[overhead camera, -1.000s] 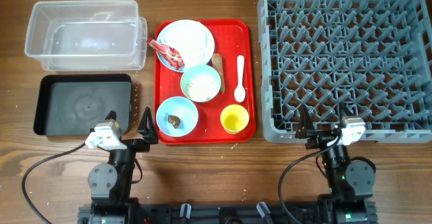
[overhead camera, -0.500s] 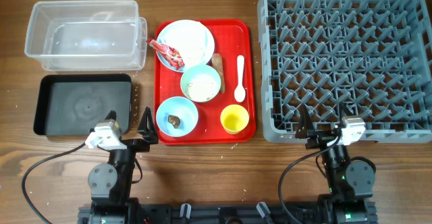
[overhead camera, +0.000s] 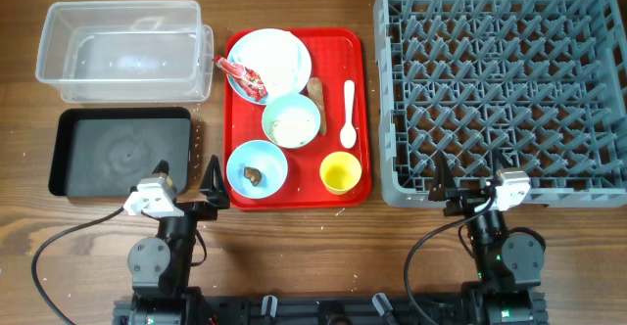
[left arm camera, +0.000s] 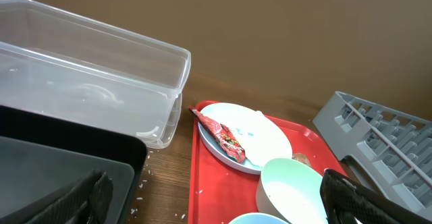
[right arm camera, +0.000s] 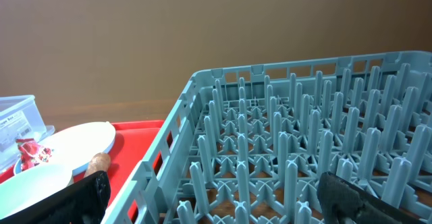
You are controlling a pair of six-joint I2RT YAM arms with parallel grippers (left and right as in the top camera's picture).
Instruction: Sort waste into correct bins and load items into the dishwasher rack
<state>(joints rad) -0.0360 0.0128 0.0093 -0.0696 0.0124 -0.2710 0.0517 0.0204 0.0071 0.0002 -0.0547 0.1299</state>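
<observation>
Now, left gripper (overhead camera: 188,174): lower left of the overhead frame, jaws spread wide, holding nothing.
right gripper (overhead camera: 468,178): lower right, by the rack's near edge, jaws wide apart, empty.
dishwasher rack (overhead camera: 505,85): fills the right side.
red tray (overhead camera: 362,119): centre, carrying everything listed below.
plate (overhead camera: 279,56): top of tray, red wrapper (overhead camera: 242,75) on its left rim.
mint bowl (overhead camera: 291,121): mid-tray, brown stick (overhead camera: 316,95) and white spoon (overhead camera: 349,115) to its right.
light-blue bowl (overhead camera: 257,166): bottom left of tray, brown lump (overhead camera: 253,174) inside.
yellow cup (overhead camera: 340,173): bottom right of tray.
clear tub (overhead camera: 122,51): upper left.
black tray (overhead camera: 122,154): just below the tub.
</observation>
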